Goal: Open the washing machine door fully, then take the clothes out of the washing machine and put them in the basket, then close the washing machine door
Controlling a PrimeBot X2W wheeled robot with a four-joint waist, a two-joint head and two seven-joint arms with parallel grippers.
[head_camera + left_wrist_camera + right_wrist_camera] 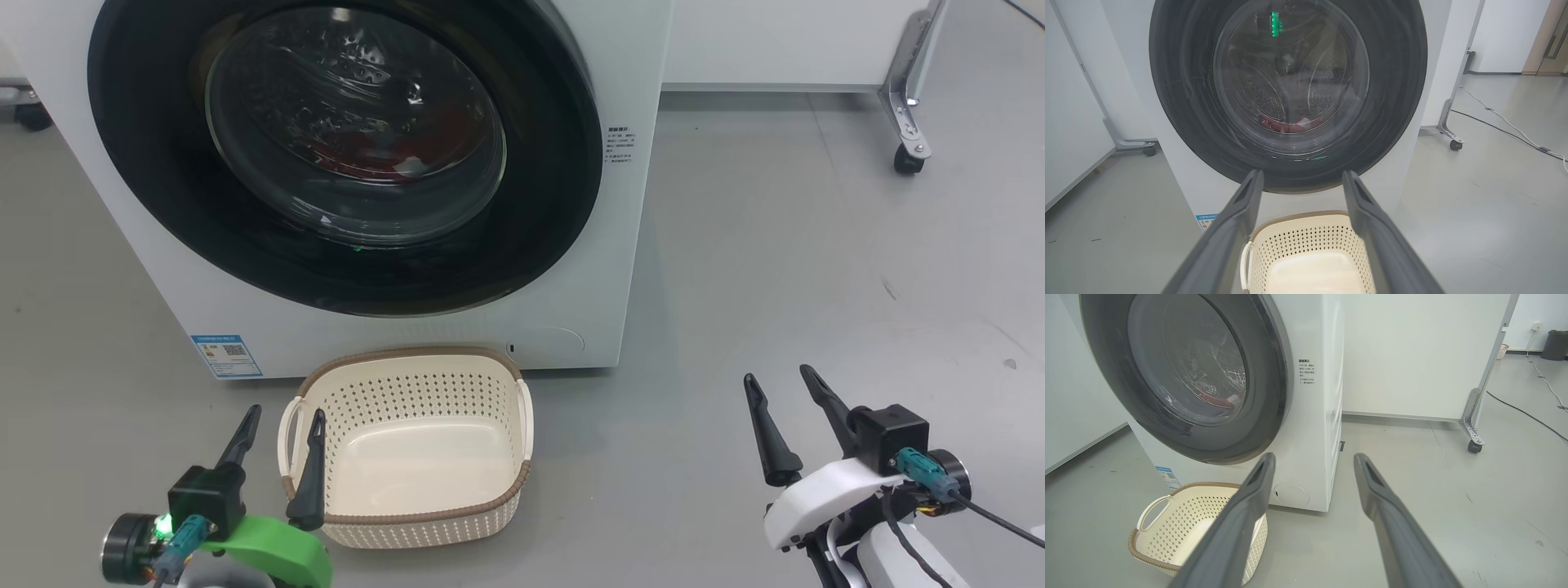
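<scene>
Filling 12 o'clock of the head view: one white front-loading washing machine (608, 269), standing on grey floor (775, 269). Set in its front, one round washing machine door (347, 139), glossy black rim around a bulging glass bowl, shut against the cabinet. Behind the glass, low in the steel drum, red clothes (359, 159) with a scrap of white; number of pieces not tellable through the glare.

At 6 o'clock of the door, on the floor just before the machine: one cream perforated basket (408, 392), brown woven-look rim, two white side handles, bare bottom showing.

Two arms held low, one claw each, both pointing toward 12 o'clock. At 7 o'clock, left claw (286, 415) on a green wrist, two dark fingers spread apart, gripping nothing; inner finger crossing the basket's left handle, contact not tellable. At 4 o'clock, right claw (778, 377) on a white wrist, well apart from the basket, two fingers likewise spread, gripping nothing.

Smallest: one blue label sticker (227, 355) at the machine's 7 o'clock corner, one white printed sticker (619, 145) at 3 o'clock of the door, one round flap (545, 343) at the 5 o'clock corner.
</scene>
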